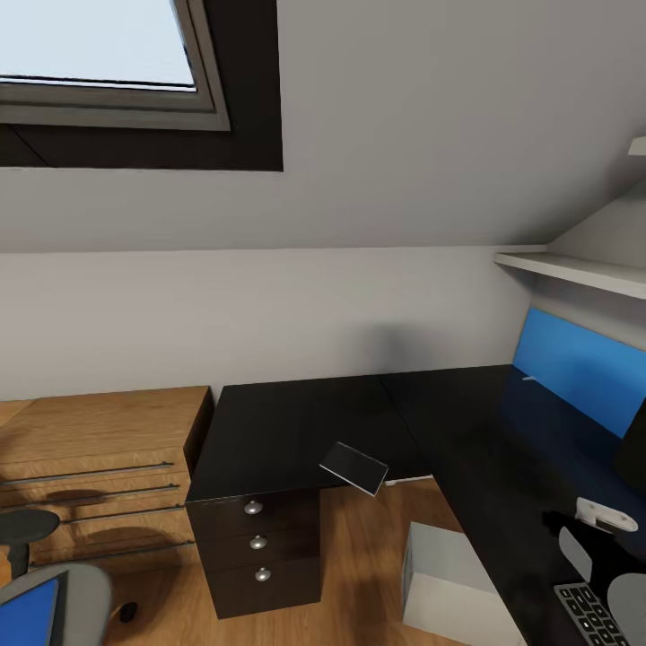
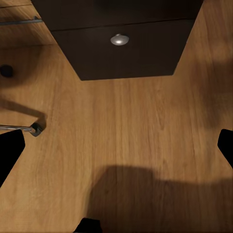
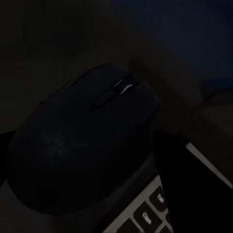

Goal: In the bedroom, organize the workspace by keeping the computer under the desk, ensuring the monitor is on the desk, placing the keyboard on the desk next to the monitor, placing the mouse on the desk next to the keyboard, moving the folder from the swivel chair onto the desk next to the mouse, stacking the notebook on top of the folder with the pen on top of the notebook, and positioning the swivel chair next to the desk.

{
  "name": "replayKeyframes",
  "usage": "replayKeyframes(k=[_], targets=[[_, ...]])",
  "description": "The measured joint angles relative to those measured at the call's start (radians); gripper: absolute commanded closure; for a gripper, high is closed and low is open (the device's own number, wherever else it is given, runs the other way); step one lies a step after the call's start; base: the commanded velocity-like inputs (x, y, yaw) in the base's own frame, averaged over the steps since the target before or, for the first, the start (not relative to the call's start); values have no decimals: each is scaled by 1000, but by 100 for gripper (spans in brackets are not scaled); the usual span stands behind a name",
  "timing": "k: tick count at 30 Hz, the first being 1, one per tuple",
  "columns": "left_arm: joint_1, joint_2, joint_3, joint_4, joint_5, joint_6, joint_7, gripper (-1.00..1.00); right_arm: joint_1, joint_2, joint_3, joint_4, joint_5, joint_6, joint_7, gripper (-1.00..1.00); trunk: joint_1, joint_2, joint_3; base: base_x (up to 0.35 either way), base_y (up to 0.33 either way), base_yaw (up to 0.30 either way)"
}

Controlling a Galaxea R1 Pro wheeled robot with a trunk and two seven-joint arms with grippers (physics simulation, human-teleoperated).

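Black mouse [image 3: 82,145] fills the right claw's view, close beneath it, beside the keyboard [image 1: 592,615] at the tabletop's [image 1: 296,431] near right edge; whether that claw grips it, I cannot tell. Left claw [image 2: 116,145] hangs open over floor.

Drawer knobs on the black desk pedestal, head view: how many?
3 round silver knobs, stacked down the desk pedestal's drawer fronts: top, middle, bottom. None looks hidden on that face; the desk's right-hand section is partly out of frame.
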Motion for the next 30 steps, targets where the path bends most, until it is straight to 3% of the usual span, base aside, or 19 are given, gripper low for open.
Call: replayKeyframes(k=[8, 30], targets=[[0, 1, 7, -7, 1, -103, 1, -100, -3, 0, 0, 4, 0, 2, -1, 100, 4, -7, -3, 0, 0, 0], [0, 2, 8, -7, 3, -119, 2, -100, -5, 0, 1, 4, 0, 6, -1, 100, 88, -161, -72, 0, 0, 0]])
